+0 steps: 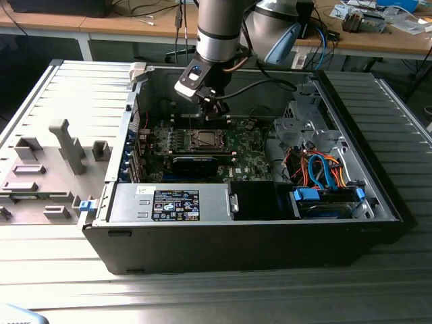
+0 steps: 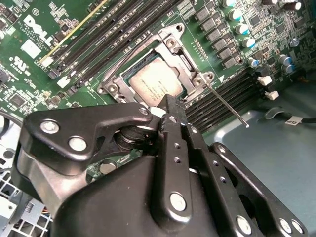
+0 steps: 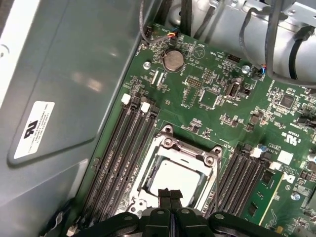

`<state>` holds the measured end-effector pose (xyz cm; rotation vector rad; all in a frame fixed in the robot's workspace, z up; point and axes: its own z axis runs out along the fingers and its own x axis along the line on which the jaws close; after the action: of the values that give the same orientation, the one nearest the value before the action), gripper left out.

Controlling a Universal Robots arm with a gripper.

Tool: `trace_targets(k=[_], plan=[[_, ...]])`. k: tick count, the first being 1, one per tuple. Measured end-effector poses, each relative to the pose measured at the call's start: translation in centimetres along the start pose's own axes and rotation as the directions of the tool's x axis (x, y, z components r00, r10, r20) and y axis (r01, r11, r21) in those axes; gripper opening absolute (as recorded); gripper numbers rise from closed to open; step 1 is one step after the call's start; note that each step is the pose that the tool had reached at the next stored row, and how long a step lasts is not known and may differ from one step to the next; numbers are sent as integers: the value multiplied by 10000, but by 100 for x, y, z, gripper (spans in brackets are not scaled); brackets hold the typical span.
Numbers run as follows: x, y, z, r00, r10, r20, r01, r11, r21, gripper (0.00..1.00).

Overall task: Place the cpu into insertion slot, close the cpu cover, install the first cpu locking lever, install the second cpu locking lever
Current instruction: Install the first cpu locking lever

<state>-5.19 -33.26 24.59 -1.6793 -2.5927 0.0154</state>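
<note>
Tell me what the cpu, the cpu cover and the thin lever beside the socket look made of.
The cpu: a metal lid, pale silver-tan, with a soft matte sheen. The cpu cover: likely stamped steel, silver-grey, with bright glints along its edges. The lever: a thin bare wire rod, probably steel judging by its shine.

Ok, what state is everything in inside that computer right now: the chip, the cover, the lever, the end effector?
Chip: seated, lying flat.
Cover: lowered over the chip.
Lever: sticking out sideways, looks unlatched.
End effector: shut, tip at the cover's edge.
Computer case: open, lying on its side.
</note>
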Motion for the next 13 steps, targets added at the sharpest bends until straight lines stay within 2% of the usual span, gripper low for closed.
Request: trace_targets(k=[7, 13], plan=[[0, 0, 0, 9987, -509, 18, 509, 9987, 20, 11], [0, 0, 0, 9958, -913, 32, 913, 9958, 37, 11]])
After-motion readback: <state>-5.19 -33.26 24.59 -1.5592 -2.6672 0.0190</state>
